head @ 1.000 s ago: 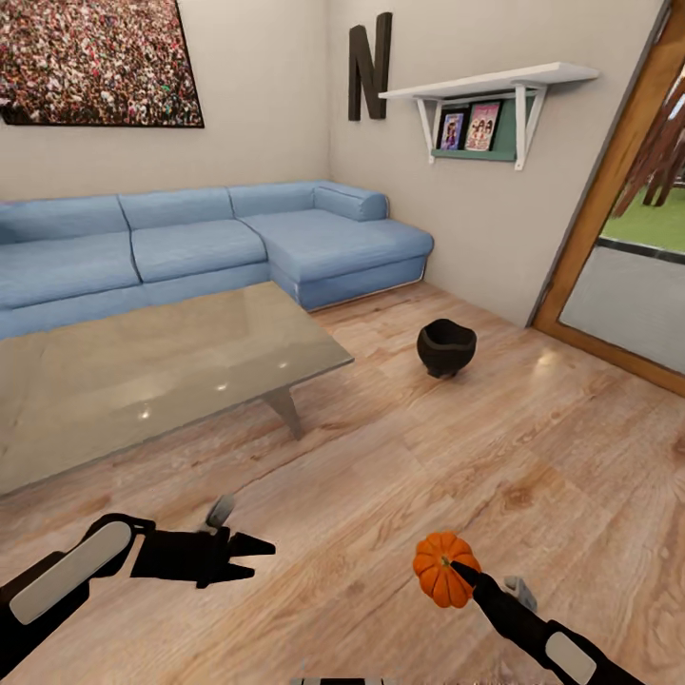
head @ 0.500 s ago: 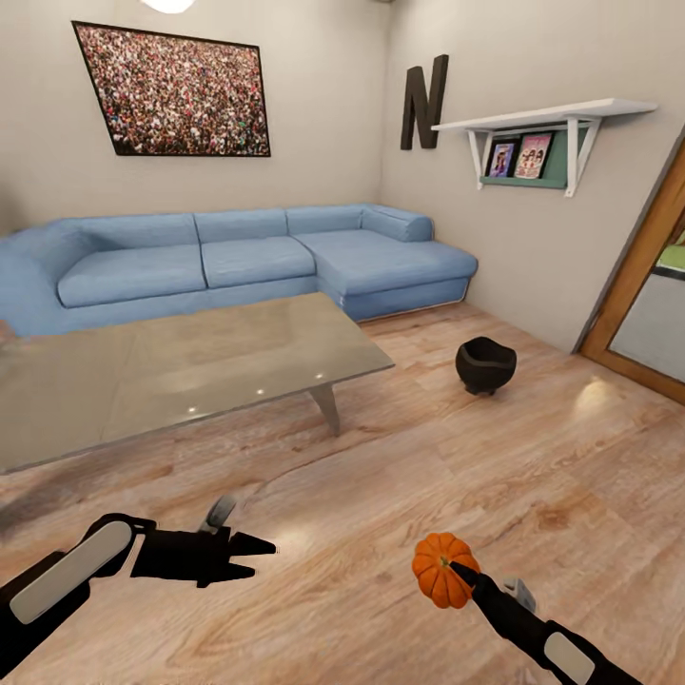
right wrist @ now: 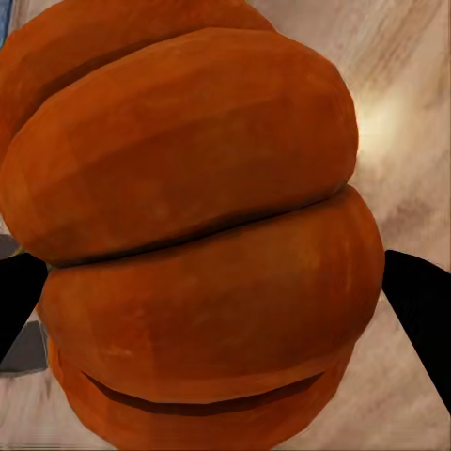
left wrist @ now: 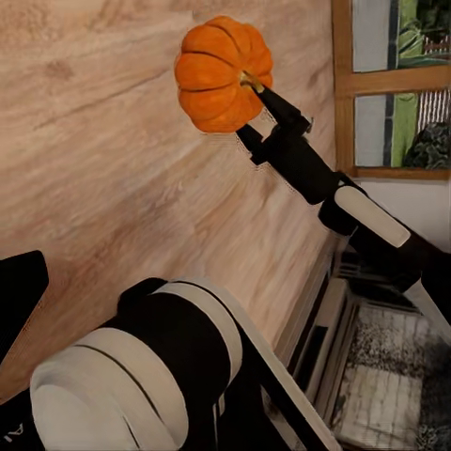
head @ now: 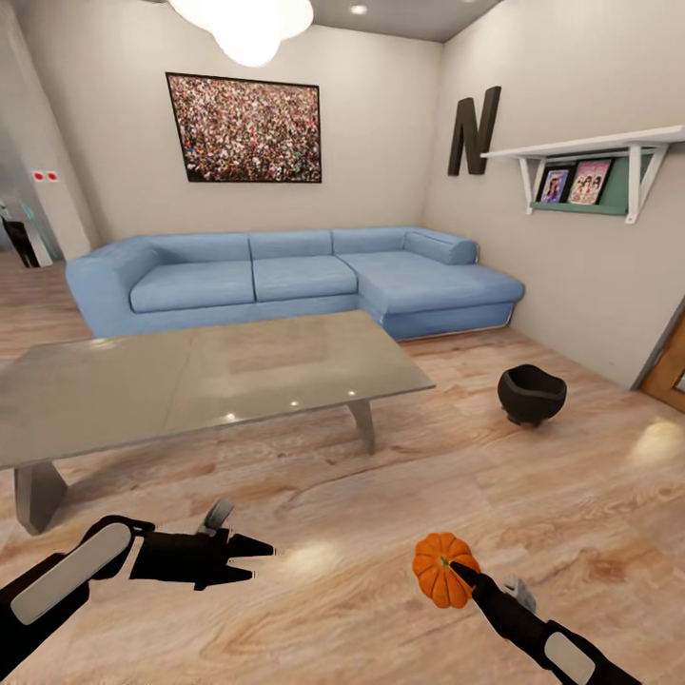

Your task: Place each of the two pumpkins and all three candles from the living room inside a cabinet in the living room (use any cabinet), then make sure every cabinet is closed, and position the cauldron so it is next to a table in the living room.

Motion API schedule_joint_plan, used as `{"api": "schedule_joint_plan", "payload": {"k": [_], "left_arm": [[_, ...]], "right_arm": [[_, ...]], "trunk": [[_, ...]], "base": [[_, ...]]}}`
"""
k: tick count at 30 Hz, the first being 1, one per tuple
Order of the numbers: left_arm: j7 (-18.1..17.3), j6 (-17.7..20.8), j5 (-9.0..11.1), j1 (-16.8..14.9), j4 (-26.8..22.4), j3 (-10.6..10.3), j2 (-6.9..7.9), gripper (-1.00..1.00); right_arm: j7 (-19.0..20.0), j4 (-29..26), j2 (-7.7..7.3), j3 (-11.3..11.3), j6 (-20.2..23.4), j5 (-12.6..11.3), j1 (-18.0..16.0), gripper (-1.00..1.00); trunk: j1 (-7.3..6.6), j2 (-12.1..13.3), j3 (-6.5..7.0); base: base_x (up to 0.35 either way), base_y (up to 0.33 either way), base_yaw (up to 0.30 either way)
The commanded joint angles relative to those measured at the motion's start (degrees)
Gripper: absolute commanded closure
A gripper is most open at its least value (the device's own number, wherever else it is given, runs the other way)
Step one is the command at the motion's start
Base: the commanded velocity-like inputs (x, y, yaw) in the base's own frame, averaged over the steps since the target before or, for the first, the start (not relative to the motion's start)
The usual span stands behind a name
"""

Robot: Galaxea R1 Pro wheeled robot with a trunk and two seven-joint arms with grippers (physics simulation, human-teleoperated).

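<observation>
Right tool (head: 455,574) tight around orange pumpkin (head: 440,567)

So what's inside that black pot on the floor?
The cauldron sits on the wooden floor, right of the table. Through its wide mouth only dark inner wall shows. Its bottom is hidden by the rim, so its contents can't be told.

Looking straight onto an orange ribbed pumpkin (right wrist: 202,235) at very close range, its broad lobes stacking across the frame. Sitting between two black fingertips (right wrist: 421,310), one at each side edge, both touching the rind. Showing pale wood floor (right wrist: 404,85) with a bright glare spot behind.
</observation>
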Motion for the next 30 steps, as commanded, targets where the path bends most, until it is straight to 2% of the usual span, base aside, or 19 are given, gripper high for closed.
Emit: {"api": "schedule_joint_plan", "payload": {"k": [1, 13, 24, 30], "left_arm": [[-0.6, 0.0, -0.4, -0.1, 0.2, -0.1, 0.03, -1.0], [-0.6, 0.0, -0.5, -0.1, 2.7, -0.2, -0.12, -1.0], [-0.8, 0.0, -0.2, -0.1, 2.9, 0.2, -0.15, -1.0], [-0.7, 0.0, -0.3, -0.1, 2.9, 0.0, -0.15, -1.0]], "right_arm": [[0.1, -0.1, -0.05, 0.1, 0.4, -0.7, 0.0, 1.0], [-0.6, 0.0, 0.19, 0.1, 0.4, -0.7, 0.0, 1.0], [-0.8, 0.0, 0.37, 0.1, 0.4, -0.7, 0.0, 1.0], [-0.9, 0.0, 0.39, 0.1, 0.4, -0.7, 0.0, 1.0]], "trunk": [[-0.04, 0.0, 0.18], [-0.35, 0.2, 2.74], [-0.35, 0.2, 2.05], [-0.5, 0.2, 2.96]], "base": [[0.0, 0.0, 0.289], [0.0, 0.0, 0.286], [0.0, 0.0, 0.228], [0.0, 0.0, 0.212]]}}
